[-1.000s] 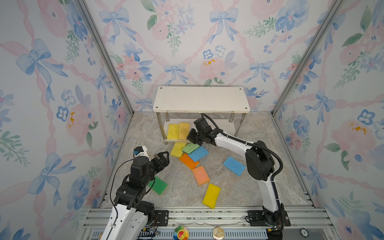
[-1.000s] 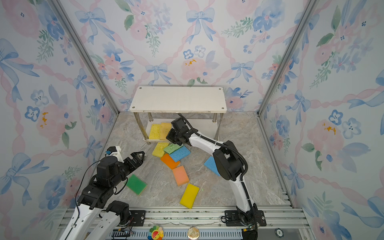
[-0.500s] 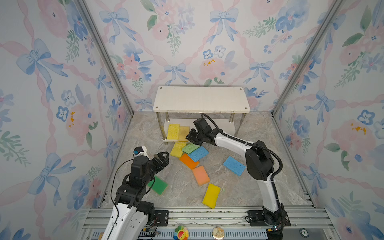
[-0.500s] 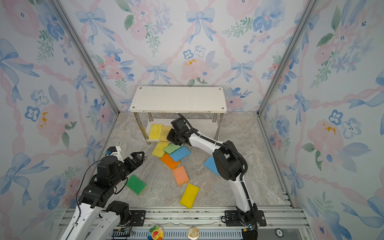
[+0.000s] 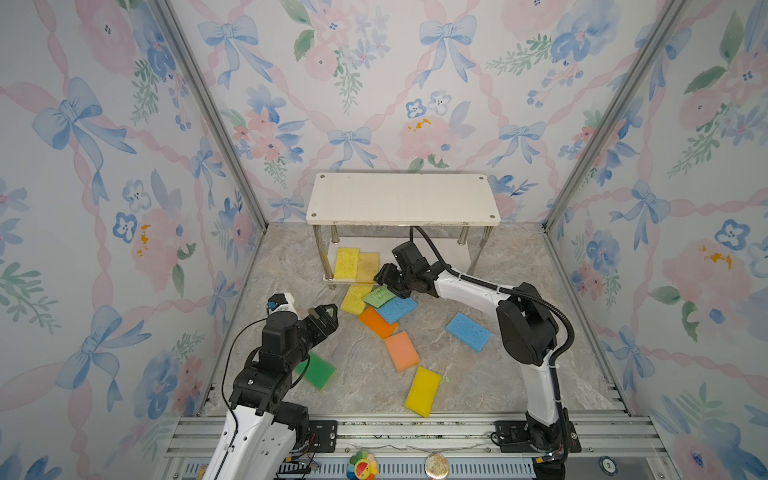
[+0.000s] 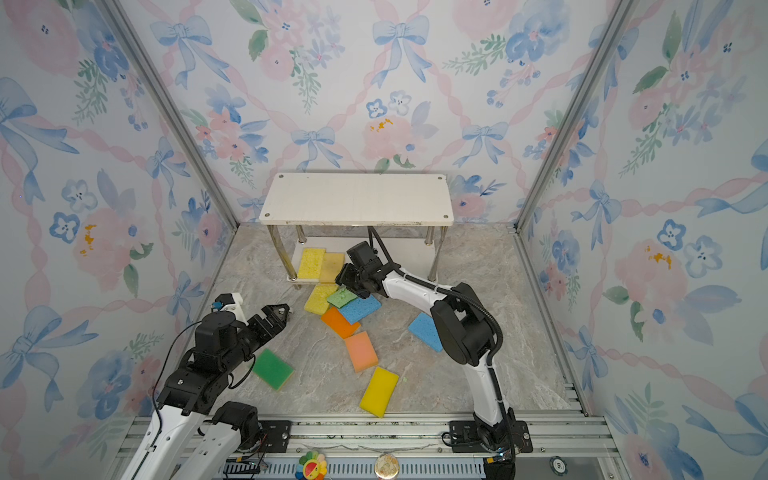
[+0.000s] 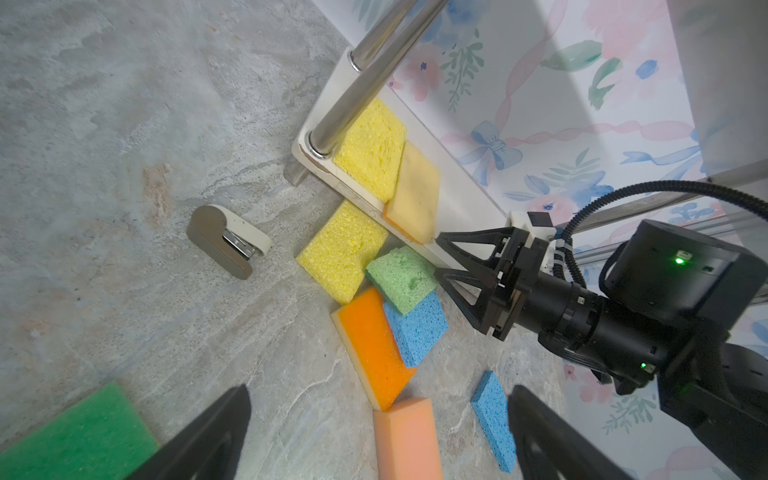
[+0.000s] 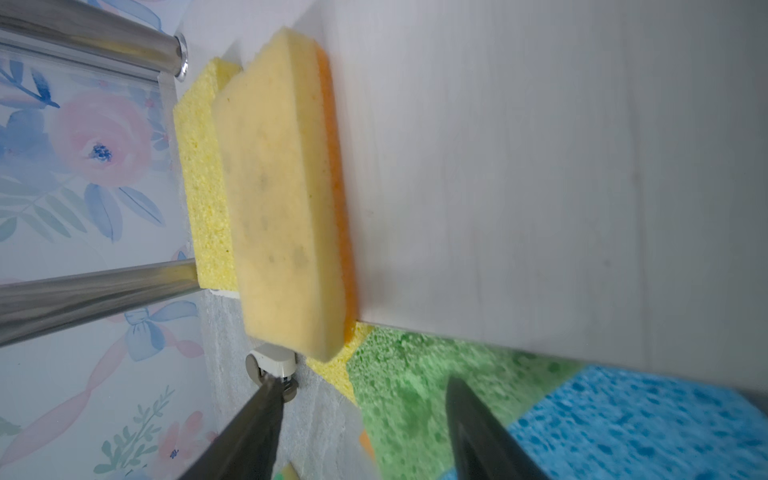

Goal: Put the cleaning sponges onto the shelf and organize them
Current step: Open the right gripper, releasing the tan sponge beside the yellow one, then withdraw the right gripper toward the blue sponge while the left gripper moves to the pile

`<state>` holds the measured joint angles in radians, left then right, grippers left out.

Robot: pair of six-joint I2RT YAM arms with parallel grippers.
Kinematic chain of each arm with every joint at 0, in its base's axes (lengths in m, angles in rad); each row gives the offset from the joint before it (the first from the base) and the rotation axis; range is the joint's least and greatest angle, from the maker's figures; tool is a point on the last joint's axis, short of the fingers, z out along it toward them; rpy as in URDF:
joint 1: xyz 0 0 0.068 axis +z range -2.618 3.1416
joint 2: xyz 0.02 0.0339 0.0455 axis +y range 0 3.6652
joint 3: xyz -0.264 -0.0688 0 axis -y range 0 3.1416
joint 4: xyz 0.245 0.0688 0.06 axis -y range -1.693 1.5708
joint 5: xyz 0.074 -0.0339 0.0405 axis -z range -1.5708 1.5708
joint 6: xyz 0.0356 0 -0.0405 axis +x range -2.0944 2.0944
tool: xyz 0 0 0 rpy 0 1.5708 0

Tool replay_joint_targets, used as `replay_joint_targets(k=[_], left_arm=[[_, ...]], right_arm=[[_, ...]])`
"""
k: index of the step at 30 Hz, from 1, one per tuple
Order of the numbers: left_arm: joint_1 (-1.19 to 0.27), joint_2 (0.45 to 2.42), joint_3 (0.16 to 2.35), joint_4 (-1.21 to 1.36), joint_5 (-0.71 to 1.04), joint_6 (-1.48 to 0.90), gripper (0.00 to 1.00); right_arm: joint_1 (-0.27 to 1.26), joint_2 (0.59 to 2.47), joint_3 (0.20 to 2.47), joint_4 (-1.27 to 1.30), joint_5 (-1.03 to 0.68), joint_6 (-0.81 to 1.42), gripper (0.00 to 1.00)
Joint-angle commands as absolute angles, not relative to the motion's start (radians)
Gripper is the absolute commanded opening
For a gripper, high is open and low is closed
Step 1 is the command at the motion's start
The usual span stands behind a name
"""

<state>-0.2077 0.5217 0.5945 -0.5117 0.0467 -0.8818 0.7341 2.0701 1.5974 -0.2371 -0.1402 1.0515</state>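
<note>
On shelf (image 5: 401,199) lower board: yellow sponge (image 5: 347,262) sits against the left front post, tan sponge (image 5: 369,266) touching it. Packed from one end, probably to leave room for the rest. Tan one overhangs the front edge. Top board carries no sponge. Right pincer (image 5: 379,276) spread, empty, just beside the tan sponge. Left pincer (image 5: 323,311) wide apart, empty, over the table (image 5: 498,374) near the dark green sponge (image 5: 318,370). Eight sponges lie on the table.

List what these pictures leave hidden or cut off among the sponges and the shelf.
Shelf: part of its lower board hidden under the right arm, both top views.
Dark green sponge: corner under the left arm, top views; cut off in left wrist view.
Lone blue sponge: edge behind the right arm in a top view.
</note>
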Motion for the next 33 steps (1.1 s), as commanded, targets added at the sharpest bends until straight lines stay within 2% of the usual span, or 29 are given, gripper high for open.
replay_joint_targets(k=[1, 8, 11, 16, 25, 26, 27, 33], left_arm=[[-0.199, 0.533, 0.587, -0.499, 0.066, -0.859, 0.98], [-0.202, 0.59, 0.526, -0.413, 0.168, -0.894, 0.98], [-0.208, 0.594, 0.435, -0.29, 0.242, -0.988, 0.98], [-0.275, 0.723, 0.36, -0.082, 0.253, -1.093, 0.95], [-0.323, 1.067, 0.47, 0.129, 0.22, -1.118, 0.82], [-0.32, 1.112, 0.497, 0.149, 0.233, -1.116, 0.78], [-0.32, 1.161, 0.527, 0.164, 0.245, -1.106, 0.7], [-0.316, 1.341, 0.674, 0.185, 0.25, -1.043, 0.14]], right_arm=[[0.742, 1.943, 1.544, -0.25, -0.105, 0.998, 0.66], [0.761, 1.769, 1.348, -0.22, -0.141, 1.003, 0.64], [0.74, 1.675, 1.265, -0.25, -0.166, 0.999, 0.64], [0.692, 1.48, 1.17, -0.398, -0.161, 0.935, 0.61], [0.5, 1.137, 0.958, -0.544, -0.182, 0.918, 0.56], [0.487, 1.12, 0.956, -0.56, -0.188, 0.909, 0.56], [0.479, 1.111, 0.958, -0.578, -0.194, 0.898, 0.55], [0.445, 1.052, 0.937, -0.612, -0.195, 0.878, 0.55]])
